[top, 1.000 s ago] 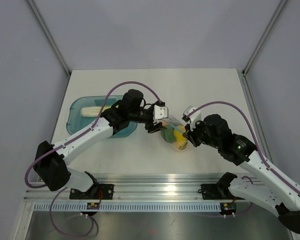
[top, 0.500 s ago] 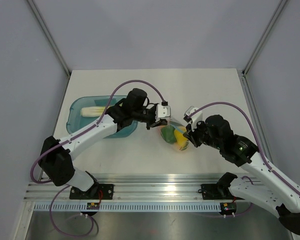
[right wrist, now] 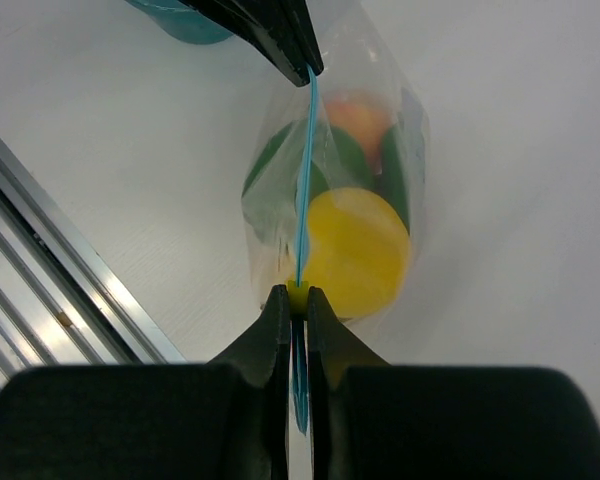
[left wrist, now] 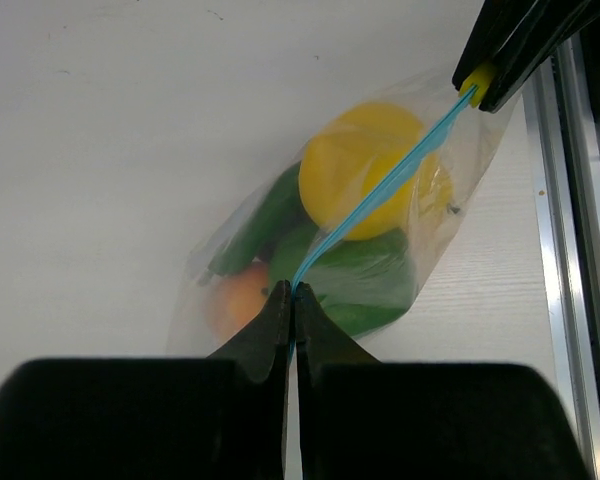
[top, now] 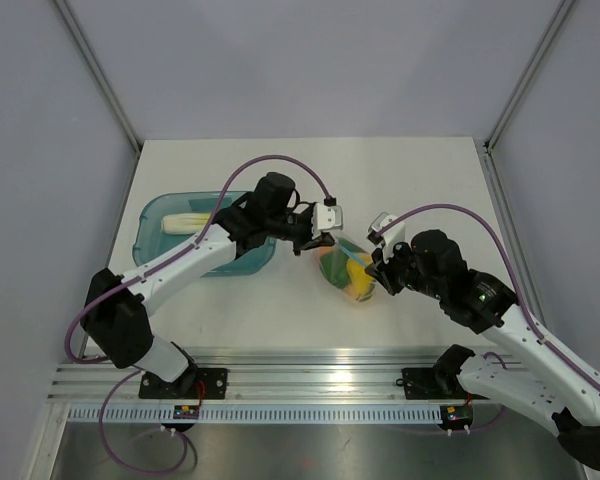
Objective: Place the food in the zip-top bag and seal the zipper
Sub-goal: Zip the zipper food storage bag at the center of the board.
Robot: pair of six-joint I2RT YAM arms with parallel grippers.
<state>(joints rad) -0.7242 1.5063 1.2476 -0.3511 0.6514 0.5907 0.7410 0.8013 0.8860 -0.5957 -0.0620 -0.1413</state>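
A: While I log this, check me: left gripper (left wrist: 292,293) fingers pressed together on the zipper (left wrist: 380,190), right gripper (right wrist: 298,292) pinched closed on its far end?
B: Yes. Strip runs taut between them, bag (left wrist: 205,290) slung under it between the arms; can't tell if it touches the table (top: 410,170). Food (left wrist: 352,170) is inside: yellow round piece, green ones, an orange one.
A: Risk?
B: My guess: thin slick film slips from the tips, or too hard a pull apart tears it. Can't tell if the whole track is closed; if not, rounded pieces bulging the crinkly plastic could roll out.
A: Rest?
B: Teal tray (top: 143,232), pale piece (top: 183,222) in it.
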